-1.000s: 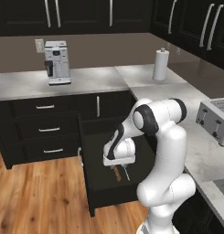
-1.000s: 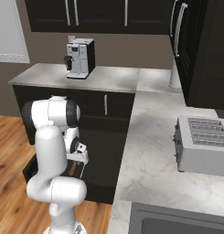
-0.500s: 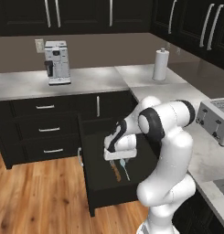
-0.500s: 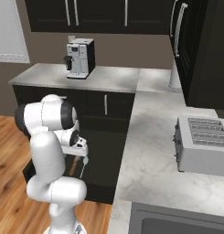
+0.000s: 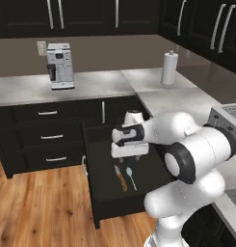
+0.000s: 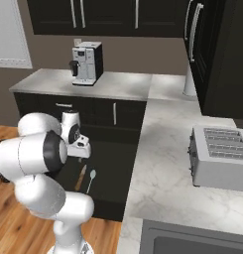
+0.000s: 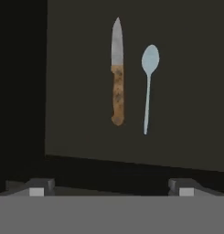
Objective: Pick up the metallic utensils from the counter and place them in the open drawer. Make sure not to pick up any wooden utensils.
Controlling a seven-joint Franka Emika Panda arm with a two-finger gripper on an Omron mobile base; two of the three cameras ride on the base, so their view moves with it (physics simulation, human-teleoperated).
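Observation:
The drawer (image 5: 117, 208) stands pulled out below the grey countertop, and both metallic utensils lie side by side on its dark floor. The brown-handled knife (image 5: 121, 178) (image 6: 82, 177) (image 7: 116, 73) is next to the slim silvery spoon (image 5: 131, 177) (image 6: 91, 179) (image 7: 148, 82). My gripper (image 5: 129, 156) (image 6: 82, 156) (image 7: 111, 191) hangs above them, pointing down, open, with nothing between its fingers. The marbled counter (image 6: 162, 163) runs along the right.
A toaster (image 6: 219, 156) sits on the marbled counter. A coffee machine (image 5: 59, 66) and a paper towel roll (image 5: 169, 68) stand on the back countertop. Narrow stacked drawers (image 5: 52, 137) are left of the open drawer. Wooden floor (image 5: 37, 212) lies in front.
My hand has lifted up out of the drawer. The knife that was right at my fingers now lies free on the drawer floor beside the spoon.

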